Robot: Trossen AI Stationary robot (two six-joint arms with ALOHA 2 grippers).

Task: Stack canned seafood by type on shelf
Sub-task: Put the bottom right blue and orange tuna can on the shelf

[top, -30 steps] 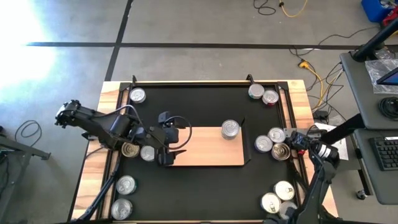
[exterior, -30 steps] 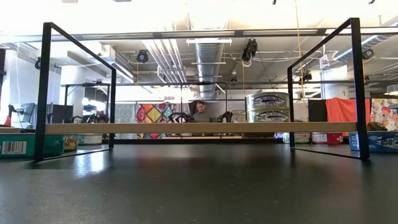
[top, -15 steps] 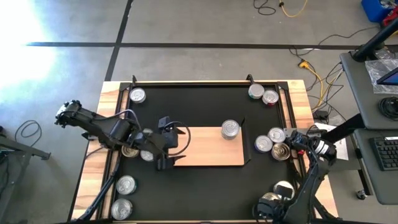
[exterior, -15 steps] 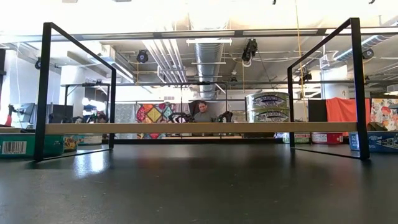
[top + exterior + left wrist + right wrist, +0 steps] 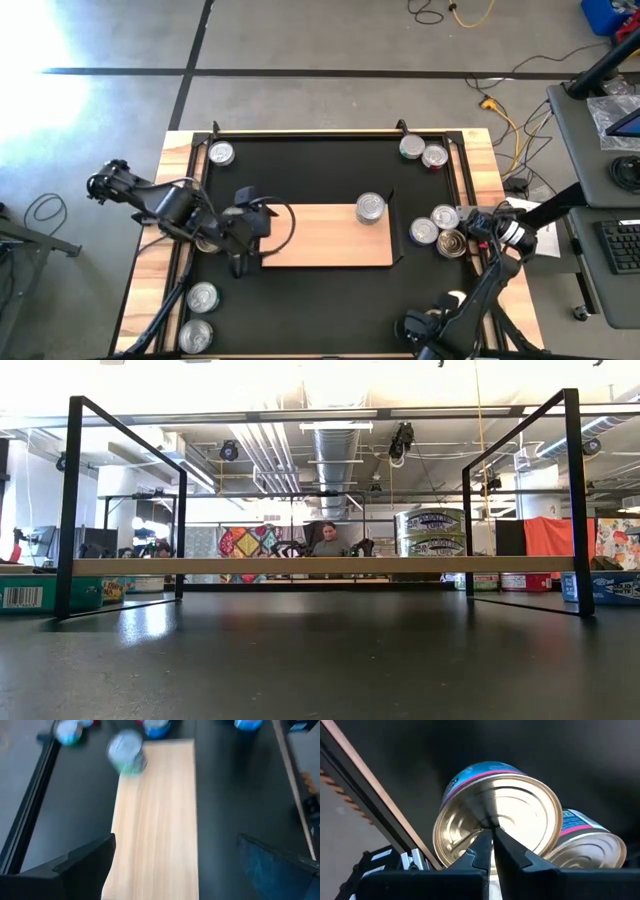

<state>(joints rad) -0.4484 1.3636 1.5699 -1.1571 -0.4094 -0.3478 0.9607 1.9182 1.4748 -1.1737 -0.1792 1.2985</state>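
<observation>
Shelf mid-mat, tins around.
One tin on its right end; left gripper off its left end.

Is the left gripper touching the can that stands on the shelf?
Apart. The high view shows the left gripper at the shelf's left end and the can near its right end, with bare board between them.

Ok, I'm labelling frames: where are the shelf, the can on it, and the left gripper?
shelf (image 5: 325,245), high view, bare wood board.
can on the shelf (image 5: 370,207), high view, its lid.
left gripper (image 5: 243,262), high view, between its fingertips.
</observation>
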